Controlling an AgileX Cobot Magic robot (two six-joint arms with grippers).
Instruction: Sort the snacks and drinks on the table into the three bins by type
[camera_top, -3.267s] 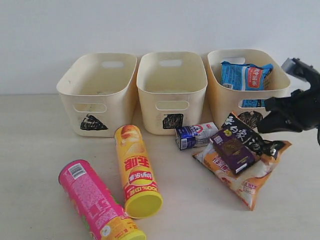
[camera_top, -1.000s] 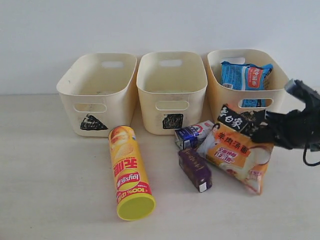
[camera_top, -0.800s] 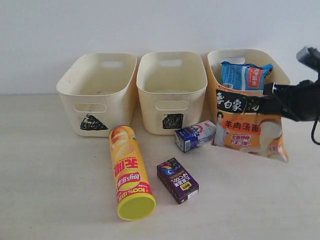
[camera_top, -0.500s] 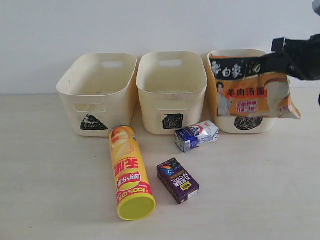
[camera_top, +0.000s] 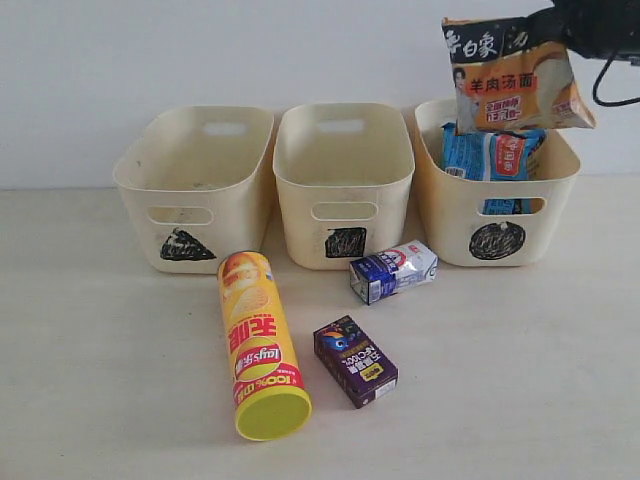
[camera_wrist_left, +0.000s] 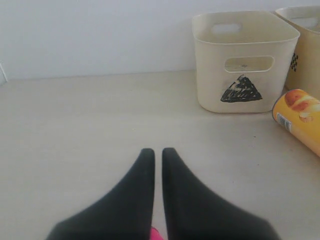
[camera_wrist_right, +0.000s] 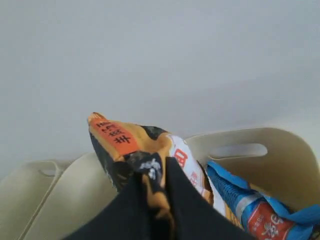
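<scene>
My right gripper (camera_top: 540, 28) (camera_wrist_right: 159, 166) is shut on the top edge of the orange-and-black bag (camera_top: 512, 75) (camera_wrist_right: 131, 141). The bag hangs in the air over the circle bin (camera_top: 450, 215) (camera_wrist_right: 282, 157), where the blue bag (camera_top: 492, 155) (camera_wrist_right: 252, 210) lies. The triangle bin (camera_top: 215, 215) (camera_wrist_left: 210, 75) and square bin (camera_top: 300, 200) show nothing inside. On the table lie the yellow canister (camera_top: 262, 345) (camera_wrist_left: 300, 117), the dark purple carton (camera_top: 355, 360) and the blue-and-white carton (camera_top: 393, 271). My left gripper (camera_wrist_left: 157, 151) is shut low over bare table; a pink sliver (camera_wrist_left: 156, 234) shows at its base. The pink canister is otherwise out of view.
A white wall stands close behind the three bins. Bare tabletop stretches left of the yellow canister and in front of the circle bin. My left arm is outside the exterior view.
My right gripper has lifted the orange-and-black bag from the table up above the circle bin. The purple carton slid off it onto the table. The pink canister has left the exterior view.
</scene>
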